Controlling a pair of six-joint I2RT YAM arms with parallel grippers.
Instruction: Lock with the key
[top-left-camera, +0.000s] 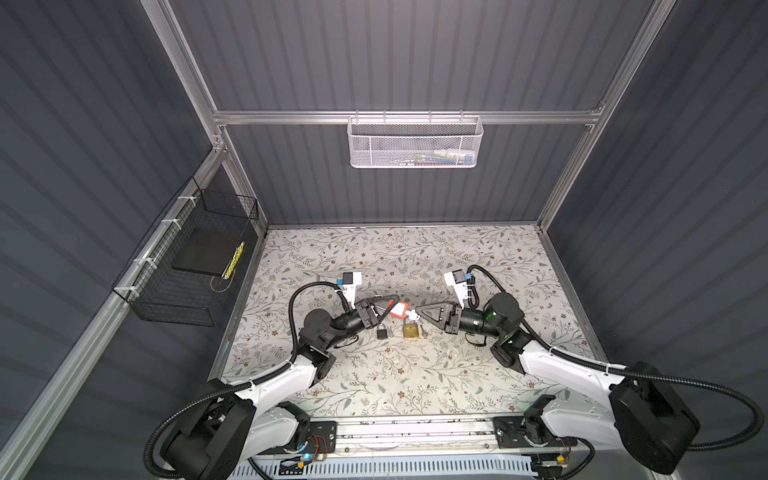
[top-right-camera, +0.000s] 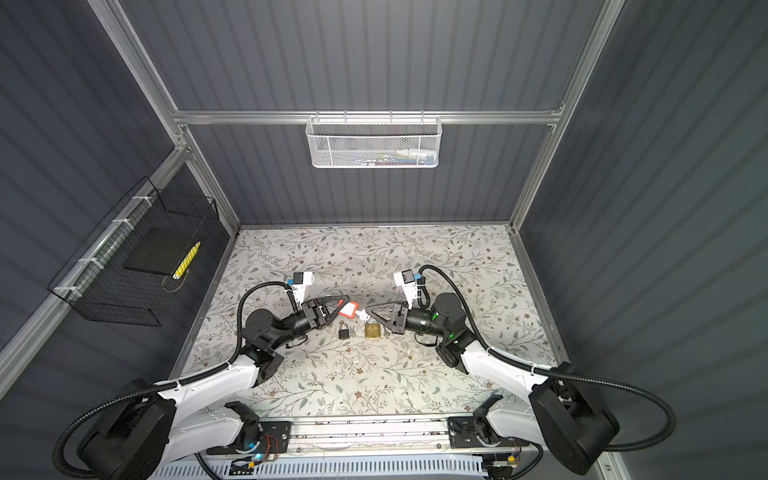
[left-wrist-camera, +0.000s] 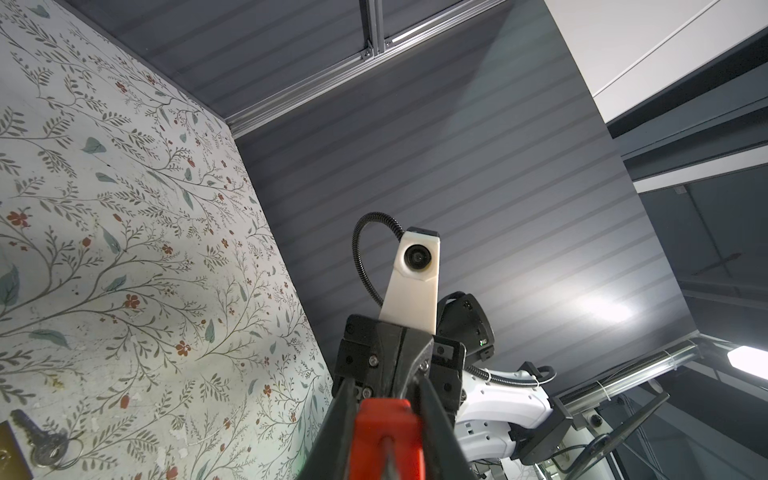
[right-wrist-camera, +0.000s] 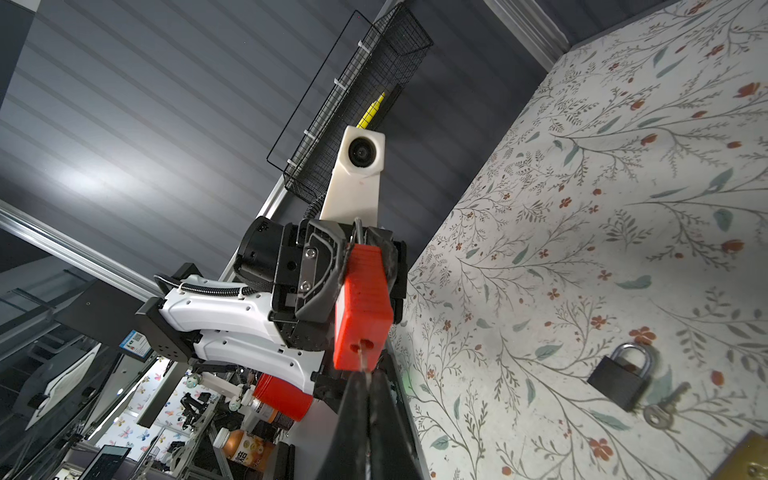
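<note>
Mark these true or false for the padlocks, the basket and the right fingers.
1. The left gripper holds the red padlock. True.
2. The black padlock is held in the air. False: it lies on the table.
3. The brass padlock lies on the table. True.
4. The white mesh basket stands on the table. False: it hangs on the back rail.
5. The right gripper is wide open. False: its fingers are shut on the key at the red padlock.
</note>
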